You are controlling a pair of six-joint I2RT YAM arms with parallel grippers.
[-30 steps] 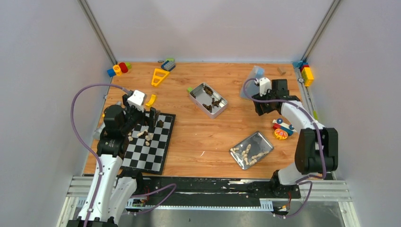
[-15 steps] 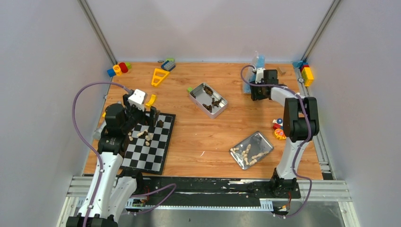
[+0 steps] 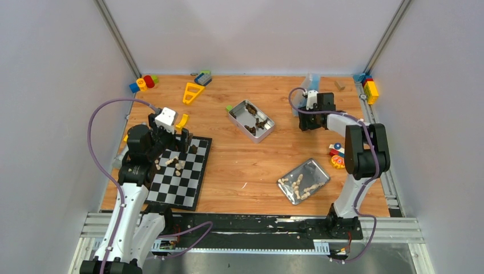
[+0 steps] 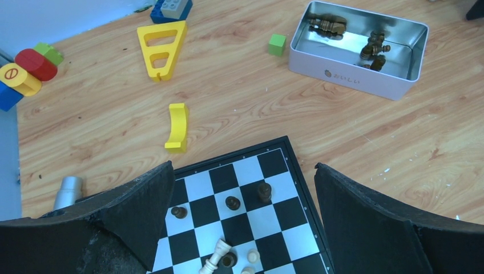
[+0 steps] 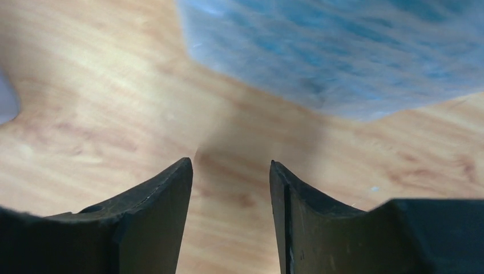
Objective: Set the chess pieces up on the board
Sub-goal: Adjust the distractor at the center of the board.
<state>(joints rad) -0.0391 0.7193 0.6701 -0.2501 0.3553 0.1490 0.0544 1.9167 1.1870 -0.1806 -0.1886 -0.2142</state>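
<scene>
Left wrist — left hand (image 4: 242, 171) agape, empty, over board (image 4: 273, 164), yellow arch (image 4: 178, 127) beyond; right hand (image 5: 230, 168) half-open, empty.

i see bare wood on the surface (image 3: 240, 160) between the board (image 4: 268, 165) and the deep tin (image 4: 354, 80), an open lane to pass through. a yellow curved block (image 4: 178, 127) lies just beyond the board's far border. standing dark pieces (image 4: 233, 202) and a toppled cream piece (image 4: 217, 256) crowd the squares under my left gripper (image 4: 242, 177). a blurred blue thing (image 5: 342, 51) sits close ahead of my right gripper (image 5: 231, 171); only bare wood shows between its jaws.
</scene>
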